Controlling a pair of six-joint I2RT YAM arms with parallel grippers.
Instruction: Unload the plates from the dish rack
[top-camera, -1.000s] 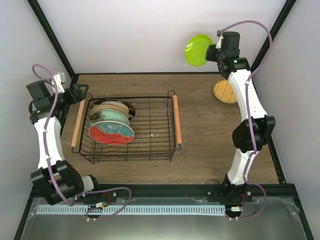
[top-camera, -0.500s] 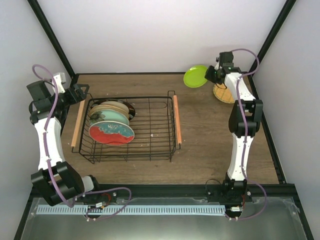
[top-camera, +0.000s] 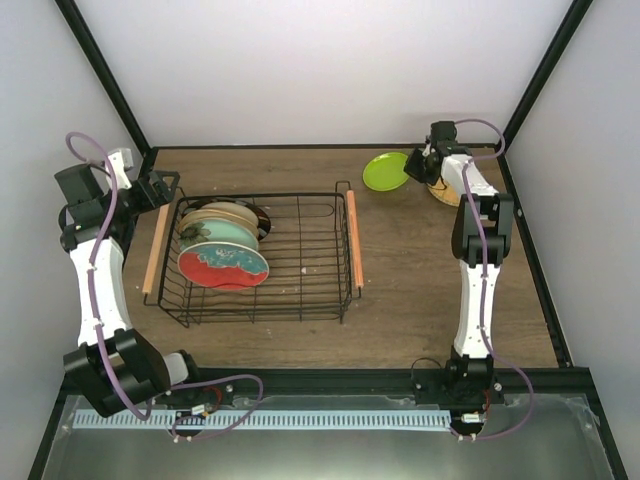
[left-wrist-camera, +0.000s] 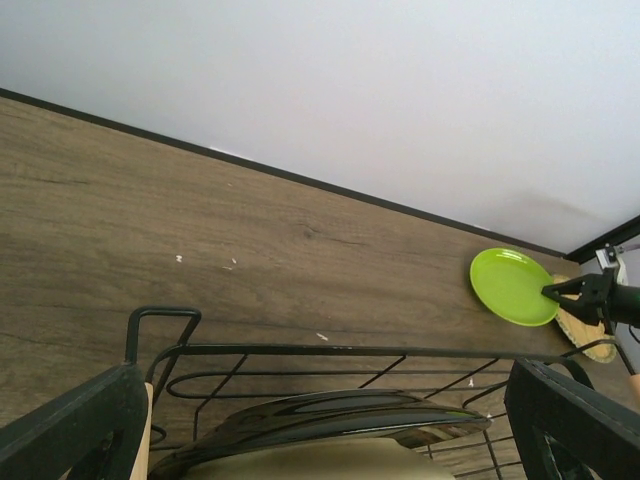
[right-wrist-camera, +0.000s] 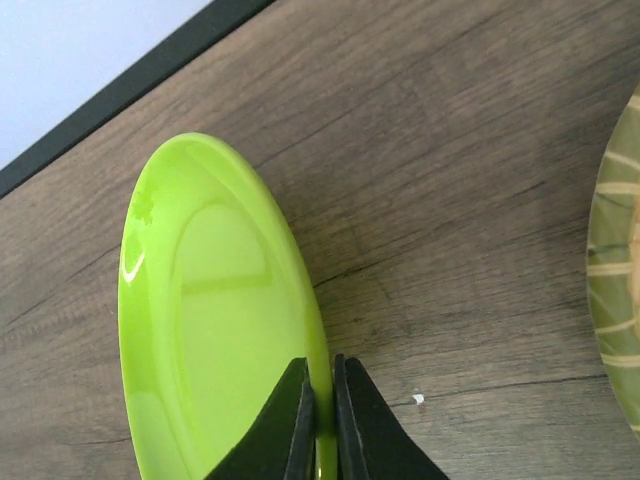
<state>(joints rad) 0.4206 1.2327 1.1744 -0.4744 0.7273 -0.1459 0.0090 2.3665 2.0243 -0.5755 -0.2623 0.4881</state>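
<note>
My right gripper (top-camera: 418, 167) is shut on the rim of the small lime-green plate (top-camera: 385, 171), holding it tilted low over the table's back right; its fingertips (right-wrist-camera: 325, 420) pinch the plate (right-wrist-camera: 215, 320). The orange gridded plate (top-camera: 447, 192) lies flat just right of it, partly behind the arm. The black wire dish rack (top-camera: 300, 300) holds a red plate with teal flower (top-camera: 222, 266), a pale teal plate (top-camera: 228, 238) and a beige plate (top-camera: 215, 215) on edge at its left end. My left gripper (top-camera: 160, 188) is open at the rack's back left corner, nothing between its fingers.
Wooden rod handles (top-camera: 153, 250) (top-camera: 353, 238) run along the rack's left and right sides. The rack's right half holds nothing. A black frame edge (top-camera: 300, 148) borders the table at the back wall. Bare wood (top-camera: 420, 290) lies between the rack and the right arm.
The right arm has swung down from high in the air, bringing the lime-green plate low to the table beside the orange plate. The left arm has barely moved.
</note>
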